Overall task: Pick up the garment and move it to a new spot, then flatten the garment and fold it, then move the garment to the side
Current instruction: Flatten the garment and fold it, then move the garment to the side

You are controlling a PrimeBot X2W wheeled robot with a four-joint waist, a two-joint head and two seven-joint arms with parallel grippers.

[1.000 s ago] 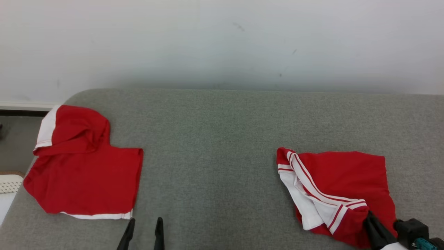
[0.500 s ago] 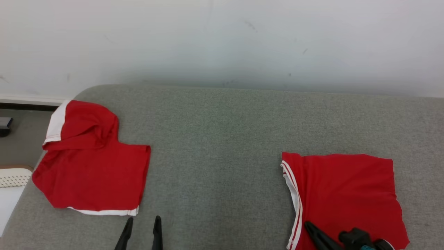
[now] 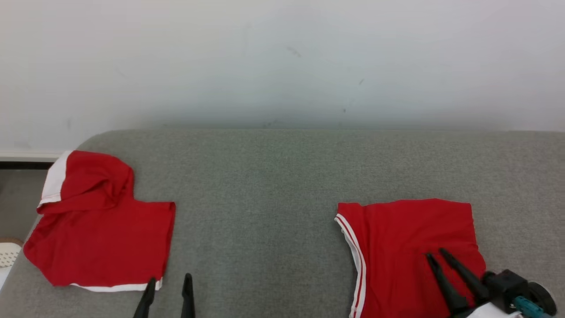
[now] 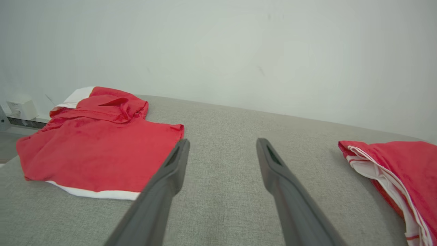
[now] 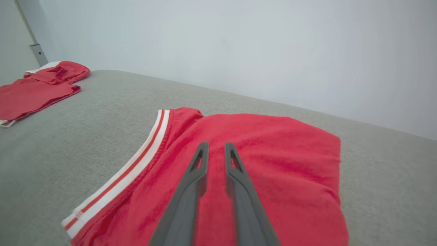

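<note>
My right gripper (image 3: 434, 253) sits over the folded garment (image 3: 397, 229), fingers barely parted, holding nothing. My left gripper (image 3: 170, 277) gapes empty, well left of it. The garment's near edge is cut off.

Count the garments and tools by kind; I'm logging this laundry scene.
Red garments: 2, the left garment and the right garment
Tools: 0
Total: 2
</note>
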